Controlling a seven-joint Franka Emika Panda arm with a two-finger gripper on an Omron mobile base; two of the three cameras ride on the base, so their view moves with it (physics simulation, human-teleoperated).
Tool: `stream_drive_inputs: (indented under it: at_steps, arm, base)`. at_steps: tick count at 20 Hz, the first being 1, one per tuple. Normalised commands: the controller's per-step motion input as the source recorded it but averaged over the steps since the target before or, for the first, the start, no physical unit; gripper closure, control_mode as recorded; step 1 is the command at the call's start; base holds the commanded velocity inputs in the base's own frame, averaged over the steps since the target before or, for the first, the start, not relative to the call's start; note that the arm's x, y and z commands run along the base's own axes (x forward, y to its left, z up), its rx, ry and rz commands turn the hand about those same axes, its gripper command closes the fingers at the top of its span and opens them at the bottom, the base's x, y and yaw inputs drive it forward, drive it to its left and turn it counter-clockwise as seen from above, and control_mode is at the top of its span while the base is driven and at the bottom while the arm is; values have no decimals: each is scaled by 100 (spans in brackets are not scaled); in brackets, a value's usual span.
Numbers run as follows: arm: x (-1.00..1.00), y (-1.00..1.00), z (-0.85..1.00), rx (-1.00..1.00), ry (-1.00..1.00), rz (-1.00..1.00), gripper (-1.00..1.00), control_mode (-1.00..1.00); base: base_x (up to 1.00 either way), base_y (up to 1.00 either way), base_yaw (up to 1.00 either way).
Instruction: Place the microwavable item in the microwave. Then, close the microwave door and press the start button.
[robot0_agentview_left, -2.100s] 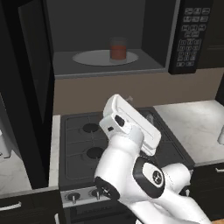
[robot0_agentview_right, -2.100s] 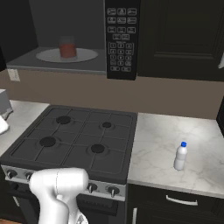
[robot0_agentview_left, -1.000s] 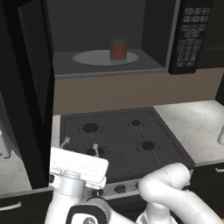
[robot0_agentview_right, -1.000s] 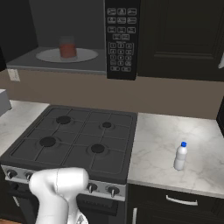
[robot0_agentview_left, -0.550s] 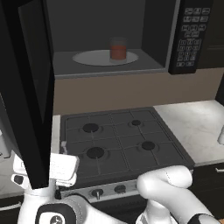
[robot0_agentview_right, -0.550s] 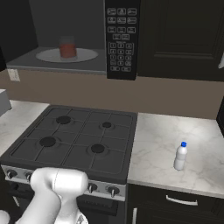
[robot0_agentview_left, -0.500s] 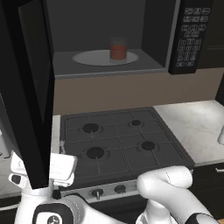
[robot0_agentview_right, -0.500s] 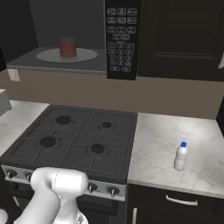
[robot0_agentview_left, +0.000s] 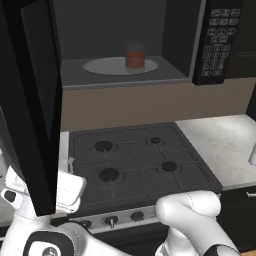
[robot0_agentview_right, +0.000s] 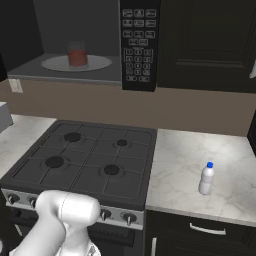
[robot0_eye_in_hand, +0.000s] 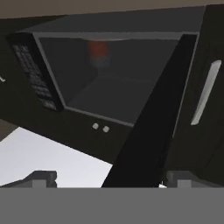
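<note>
Left base view has the microwave (robot0_agentview_left: 125, 45) running across the top of the frame, cavity wide open, with the glass tumbler (robot0_agentview_left: 134, 55) of reddish-brown liquid sitting upright on the round turntable plate (robot0_agentview_left: 107, 66), a bit right of the plate's middle. The microwave door (robot0_agentview_left: 35, 105) is swung out and fills the left side of the frame as a tall black slab. The keypad panel (robot0_agentview_left: 216, 42) sits at upper right.

Below that is a tan backsplash strip, then a dark four-burner stove (robot0_agentview_left: 137, 167) in the middle of the frame with a row of knobs along its front edge. A pale marble counter (robot0_agentview_left: 225, 147) runs off to the right.

Right base view shows the same counter with a small white bottle (robot0_agentview_right: 206, 178) with a blue cap standing upright on it at lower right, well apart from the stove. Dark cabinets (robot0_agentview_right: 210, 42) fill the upper right.

Hand view looks up at the microwave from below, tilted. The gripper (robot0_eye_in_hand: 111, 177) is spread wide and holds nothing, its tips at the bottom corners, with the door's dark edge running diagonally up between them. A cabinet's long silvery handle (robot0_eye_in_hand: 205, 92) is on the right of that frame.
</note>
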Motion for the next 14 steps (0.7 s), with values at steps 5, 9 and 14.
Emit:
stream_drive_inputs:
  at_steps: [5,9,14]
  arm:
    - [-28,-34,48,16,-11,0,-100,-100]
    - [-30,-29,63,10,-14,0,-100,-100]
    - [-31,-57,25,16,-7,1,-100,-100]
  base:
    - [0,0,0]
    - [0,0,0]
    - [0,0,0]
